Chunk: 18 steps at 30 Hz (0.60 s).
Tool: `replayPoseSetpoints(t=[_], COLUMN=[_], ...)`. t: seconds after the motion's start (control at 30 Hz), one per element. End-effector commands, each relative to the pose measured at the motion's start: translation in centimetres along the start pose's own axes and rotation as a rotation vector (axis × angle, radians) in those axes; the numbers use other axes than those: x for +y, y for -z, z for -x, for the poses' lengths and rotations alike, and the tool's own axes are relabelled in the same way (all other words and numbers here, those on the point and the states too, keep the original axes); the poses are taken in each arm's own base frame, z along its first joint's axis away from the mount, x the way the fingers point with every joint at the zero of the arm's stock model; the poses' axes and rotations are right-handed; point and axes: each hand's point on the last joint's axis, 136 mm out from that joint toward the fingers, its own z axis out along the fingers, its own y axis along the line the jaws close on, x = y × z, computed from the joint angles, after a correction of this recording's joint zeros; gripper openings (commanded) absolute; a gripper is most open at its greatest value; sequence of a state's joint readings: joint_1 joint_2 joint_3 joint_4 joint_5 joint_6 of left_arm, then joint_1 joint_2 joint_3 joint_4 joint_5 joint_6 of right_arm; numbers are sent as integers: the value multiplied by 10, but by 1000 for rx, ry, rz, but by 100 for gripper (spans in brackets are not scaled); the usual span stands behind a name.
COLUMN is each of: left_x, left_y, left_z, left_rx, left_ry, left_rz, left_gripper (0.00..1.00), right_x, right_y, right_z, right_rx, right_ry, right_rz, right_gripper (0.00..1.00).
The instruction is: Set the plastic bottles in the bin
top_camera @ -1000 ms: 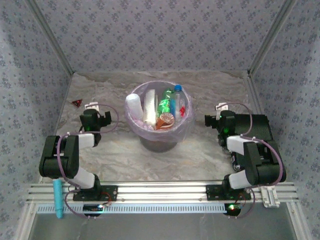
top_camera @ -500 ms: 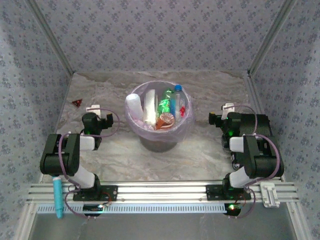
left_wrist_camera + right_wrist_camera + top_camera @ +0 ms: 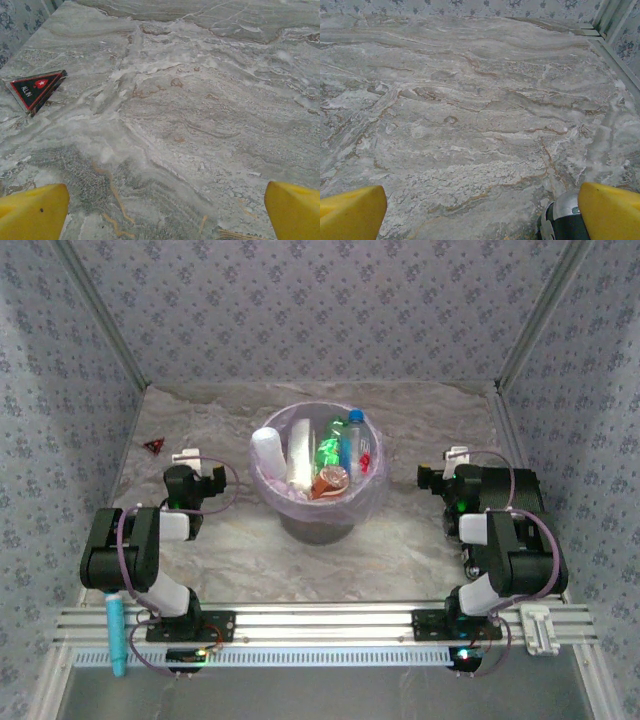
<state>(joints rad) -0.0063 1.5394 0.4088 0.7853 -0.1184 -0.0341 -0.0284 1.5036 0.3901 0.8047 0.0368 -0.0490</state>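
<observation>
bin (image 3: pixel 264 488): 1 | bottles (image 3: pixel 328 448): about 6 seen, piled up | red triangle (image 3: pixel 153 445): 1 | blue stick (image 3: pixel 116 635): 1 | arms (image 3: pixel 130 555): 2

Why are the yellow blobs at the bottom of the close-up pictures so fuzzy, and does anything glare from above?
Left wrist view: the jaws' yellow fingertips likely sit too near the lens, so they blur, while the red triangle is sharp. Right wrist view: same soft fingertips, crisp marbled tabletop. Top external view: even light, little shadow; the green bottle in the bin glares bright.
</observation>
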Motion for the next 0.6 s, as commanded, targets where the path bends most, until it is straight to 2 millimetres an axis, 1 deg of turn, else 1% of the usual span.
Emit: replayPoseSetpoints(t=[0.0, 0.57], left_x=[-1, -1], left_y=[0, 0], left_z=[10, 11], left_rx=[-38, -39], left_ry=[0, 1], left_rz=[-16, -16], left_gripper=[100, 100], right_x=[1, 1], right_y=[-3, -4], right_z=[-6, -6], right_rx=[24, 31], right_ry=[-20, -18], right_rz=[11, 11], right_gripper=[100, 100])
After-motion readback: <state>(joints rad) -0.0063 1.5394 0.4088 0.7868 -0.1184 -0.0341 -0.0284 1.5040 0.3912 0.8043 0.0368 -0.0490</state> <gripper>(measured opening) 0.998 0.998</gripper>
